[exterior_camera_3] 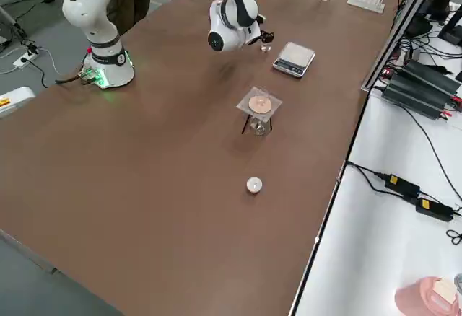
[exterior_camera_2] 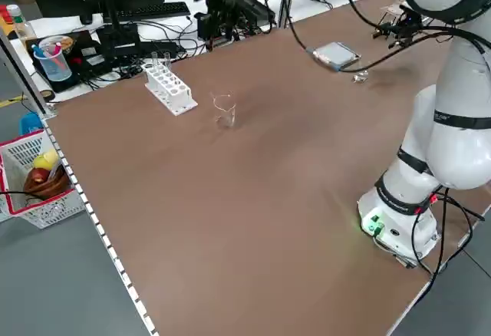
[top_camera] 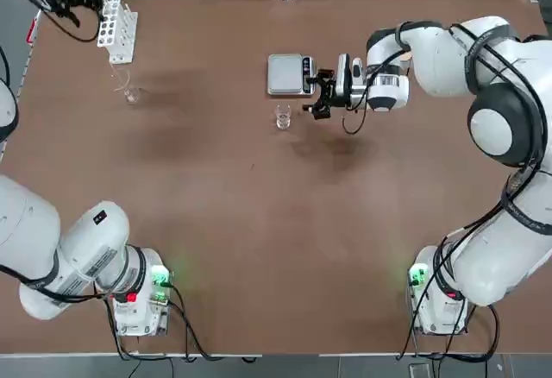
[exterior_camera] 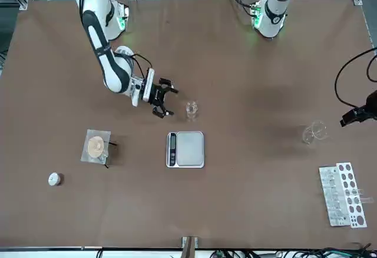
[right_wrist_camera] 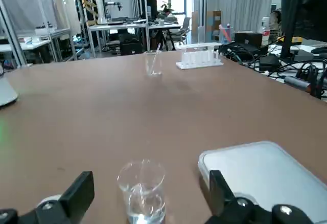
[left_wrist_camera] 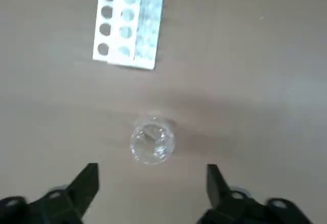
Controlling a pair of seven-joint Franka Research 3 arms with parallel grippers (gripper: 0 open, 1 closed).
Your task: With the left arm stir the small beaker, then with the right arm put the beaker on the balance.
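Step two, pickup: I am lining up right gripper (right_wrist_camera: 148, 198), jaws wide and empty, level with beaker (top_camera: 282, 116) standing just beside balance (top_camera: 286, 74); next, closing in gently.

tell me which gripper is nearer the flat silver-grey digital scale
Right. The right gripper hovers open just beside the scale; the left gripper is open far off near the white test-tube rack.

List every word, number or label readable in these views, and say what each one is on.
No text can be read in any view.
Left arm: a small dark label on its link, too small to read.
Balance: dark display and button strip, characters too small to read.
Test-tube rack: no markings visible.
Small beaker: no printing visible on the glass.
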